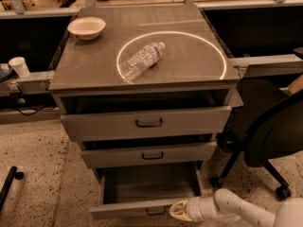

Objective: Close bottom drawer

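Observation:
The bottom drawer point(142, 207) is the lowest of three grey drawers and stands pulled far out, its inside bare. Its slim front panel carries a small dark handle point(155, 211). My gripper point(177, 211) is at the right end of that front panel, at the lower right of the view, with its cream tip touching or nearly touching the panel. The white arm runs off toward the lower right corner. The middle drawer point(151, 154) and top drawer point(147, 123) above are each pulled out a little.
A clear plastic bottle point(140, 60) lies on the cabinet top point(85, 70) inside a ring of light, with a white bowl point(86, 28) at the back left. A black office chair point(270, 131) stands close on the right. A paper cup point(19, 66) sits on a ledge at left.

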`<state>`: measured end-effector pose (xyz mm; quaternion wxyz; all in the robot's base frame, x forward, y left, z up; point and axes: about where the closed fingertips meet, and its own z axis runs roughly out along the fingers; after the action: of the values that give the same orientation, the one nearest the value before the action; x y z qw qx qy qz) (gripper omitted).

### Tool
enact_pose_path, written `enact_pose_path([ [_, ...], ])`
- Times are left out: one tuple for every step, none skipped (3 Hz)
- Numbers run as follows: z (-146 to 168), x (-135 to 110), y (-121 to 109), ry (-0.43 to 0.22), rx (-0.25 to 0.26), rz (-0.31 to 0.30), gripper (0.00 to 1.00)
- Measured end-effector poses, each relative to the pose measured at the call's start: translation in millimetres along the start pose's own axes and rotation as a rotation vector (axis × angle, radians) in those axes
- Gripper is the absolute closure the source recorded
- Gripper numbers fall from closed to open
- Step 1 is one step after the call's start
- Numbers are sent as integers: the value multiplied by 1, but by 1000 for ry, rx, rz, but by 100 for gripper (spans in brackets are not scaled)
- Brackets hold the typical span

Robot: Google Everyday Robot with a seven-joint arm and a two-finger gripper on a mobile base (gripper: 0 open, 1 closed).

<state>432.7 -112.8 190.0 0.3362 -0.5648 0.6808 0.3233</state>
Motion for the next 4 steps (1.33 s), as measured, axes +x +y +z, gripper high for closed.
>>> enact_pose_path([
  [0,0,0,0,0,0,37],
  [0,0,0,0,0,0,6],
  [0,0,0,0,0,0,0],
  [3,-1,1,-5,-8,0,0],
])
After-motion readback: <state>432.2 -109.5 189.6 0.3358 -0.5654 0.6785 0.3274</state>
